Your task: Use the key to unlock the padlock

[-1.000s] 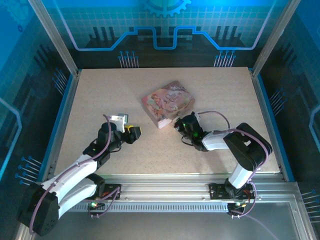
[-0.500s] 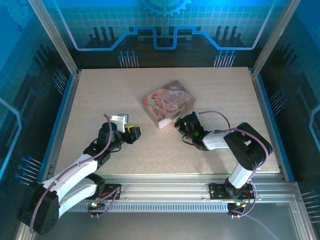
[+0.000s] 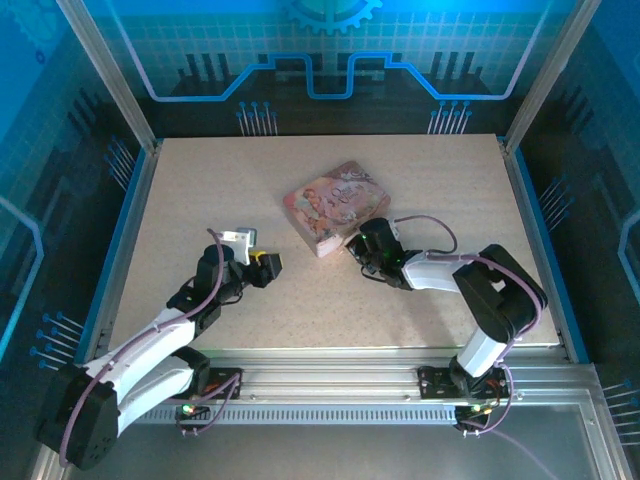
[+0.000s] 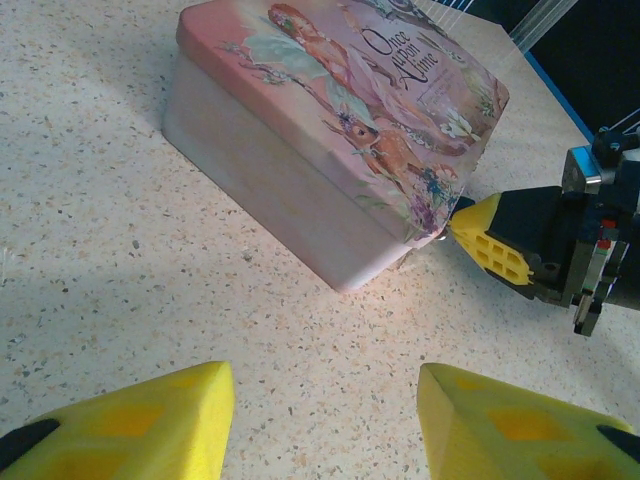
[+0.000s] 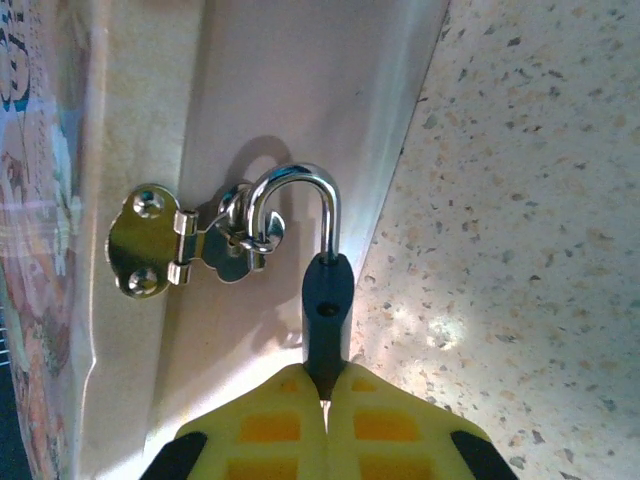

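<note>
You are clenching the right fingers [image 5: 270, 425] on the padlock [image 5: 327, 305] hooked in the hasp [image 5: 175, 245], left fingers [image 4: 140, 425] hanging apart and empty, so tugging is risking dragging the pink box [image 4: 330, 110].

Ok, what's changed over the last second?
The right gripper, shut on the padlock, edged slightly farther and left, closer against the pink box. The pink box and the open left gripper stayed put.
</note>
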Controlling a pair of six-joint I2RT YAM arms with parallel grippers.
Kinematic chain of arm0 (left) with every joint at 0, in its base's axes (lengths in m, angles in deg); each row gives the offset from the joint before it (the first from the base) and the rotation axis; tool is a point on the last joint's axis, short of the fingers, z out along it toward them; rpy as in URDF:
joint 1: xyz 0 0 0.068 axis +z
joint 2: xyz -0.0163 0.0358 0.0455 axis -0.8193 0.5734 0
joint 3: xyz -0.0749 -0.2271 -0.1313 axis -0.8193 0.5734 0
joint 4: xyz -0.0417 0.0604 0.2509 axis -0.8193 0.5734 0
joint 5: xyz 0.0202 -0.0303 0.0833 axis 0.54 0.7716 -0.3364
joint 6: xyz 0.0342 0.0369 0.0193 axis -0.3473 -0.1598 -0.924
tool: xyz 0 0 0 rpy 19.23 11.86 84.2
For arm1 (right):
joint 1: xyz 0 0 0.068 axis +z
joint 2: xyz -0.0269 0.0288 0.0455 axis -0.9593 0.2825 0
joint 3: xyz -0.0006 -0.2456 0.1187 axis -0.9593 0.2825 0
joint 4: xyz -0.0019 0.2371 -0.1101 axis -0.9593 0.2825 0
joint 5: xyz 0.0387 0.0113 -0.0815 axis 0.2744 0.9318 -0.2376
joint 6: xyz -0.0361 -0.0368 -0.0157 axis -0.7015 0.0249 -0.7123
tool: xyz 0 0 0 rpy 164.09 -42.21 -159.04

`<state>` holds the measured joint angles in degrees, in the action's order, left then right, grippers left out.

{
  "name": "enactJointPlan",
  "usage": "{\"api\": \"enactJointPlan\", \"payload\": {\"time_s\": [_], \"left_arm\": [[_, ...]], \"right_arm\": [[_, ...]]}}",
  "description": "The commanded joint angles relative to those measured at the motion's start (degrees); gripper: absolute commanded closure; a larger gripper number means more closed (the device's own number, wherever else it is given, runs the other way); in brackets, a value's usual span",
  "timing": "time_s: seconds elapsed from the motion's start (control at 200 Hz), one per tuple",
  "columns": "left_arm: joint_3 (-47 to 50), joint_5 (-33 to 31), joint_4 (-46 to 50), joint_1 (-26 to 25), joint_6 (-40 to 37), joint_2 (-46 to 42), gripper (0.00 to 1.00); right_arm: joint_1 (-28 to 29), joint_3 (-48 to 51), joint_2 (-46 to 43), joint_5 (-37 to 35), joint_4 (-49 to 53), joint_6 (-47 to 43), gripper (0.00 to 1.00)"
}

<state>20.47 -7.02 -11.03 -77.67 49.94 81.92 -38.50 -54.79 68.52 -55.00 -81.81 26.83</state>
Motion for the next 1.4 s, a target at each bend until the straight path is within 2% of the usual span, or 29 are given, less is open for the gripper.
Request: {"api": "enactJointPlan", "payload": {"time_s": [0.0, 0.415, 0.555, 0.725, 0.835, 1.035, 1.181, 1.286, 1.396], "left_arm": [[-1.0, -0.8, 0.1, 0.4, -1.3, -1.1, 0.48], [-1.3, -0.6, 1.5, 0.4, -1.3, -2.1, 0.48], [-3.0, 0.3, 3.3, 0.4, -1.1, -2.3, 0.48], [-8.6, 2.9, 8.8, 0.4, -1.5, -1.1, 0.47], [-12.7, 4.6, 12.9, 0.5, -1.4, 1.1, 0.43], [-20.3, 5.7, 22.0, 0.4, -1.4, 5.8, 0.38], [-22.5, 6.8, 24.7, 0.4, 1.0, 6.9, 0.36], [-21.9, 7.6, 25.5, 0.4, 3.6, 5.9, 0.35], [-20.3, 6.9, 26.6, 0.5, 5.6, 3.0, 0.35]], "right_arm": [[0.0, 0.0, -3.4, -3.5, 1.9, 1.1, 1.0], [-2.7, -1.7, -5.9, -5.6, 10.9, -2.4, 1.0], [-2.9, -1.9, -10.1, -7.0, 16.8, -4.8, 1.0], [-3.1, -3.8, -16.8, -6.9, 26.7, -12.8, 1.0], [-3.2, -5.4, -20.0, -2.3, 30.1, -20.7, 1.0], [-2.5, -10.5, -20.7, 13.9, 34.1, -33.8, 1.0], [1.0, -13.0, -18.6, 24.6, 35.2, -40.4, 1.0], [3.5, -12.2, -17.8, 27.9, 33.9, -42.5, 1.0], [4.7, -8.8, -16.2, 31.8, 28.3, -39.7, 1.0]]}}
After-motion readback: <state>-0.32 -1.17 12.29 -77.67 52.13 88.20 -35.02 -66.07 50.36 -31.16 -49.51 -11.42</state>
